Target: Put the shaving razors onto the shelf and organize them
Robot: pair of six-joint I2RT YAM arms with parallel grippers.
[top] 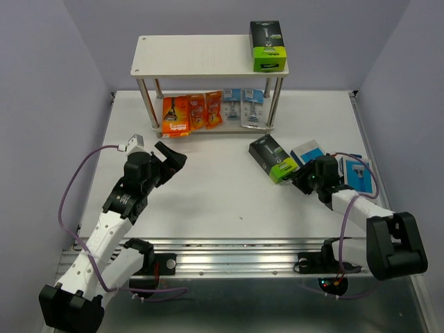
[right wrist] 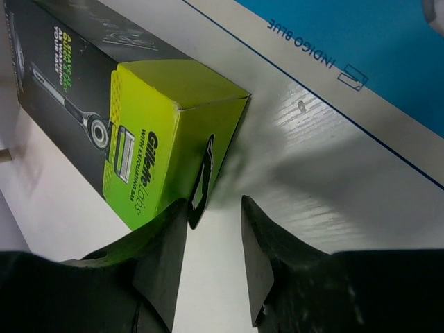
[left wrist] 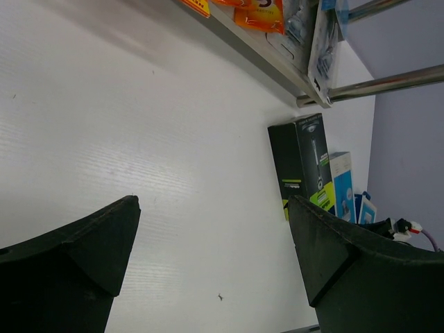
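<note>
The shelf [top: 187, 55] stands at the far middle of the table. A black-and-lime-green razor box [top: 268, 46] lies on its top board at the right. Orange packs [top: 176, 113] and light-blue blister cards [top: 248, 105] sit on the lower board. On the table at the right lie a black-and-green box [top: 273, 158], a blue box [top: 307, 152] and another blue pack [top: 359, 173]. My right gripper [top: 300, 177] is low at the green end of that box [right wrist: 152, 132], jaws a narrow gap apart and empty [right wrist: 214, 205]. My left gripper [top: 173, 158] is open and empty [left wrist: 211, 201] above bare table.
The shelf's silver posts [left wrist: 388, 83] and lower board edge show at the top of the left wrist view. The blue box [right wrist: 361, 55] lies just beyond my right fingers. A metal rail [top: 229, 253] runs along the near table edge.
</note>
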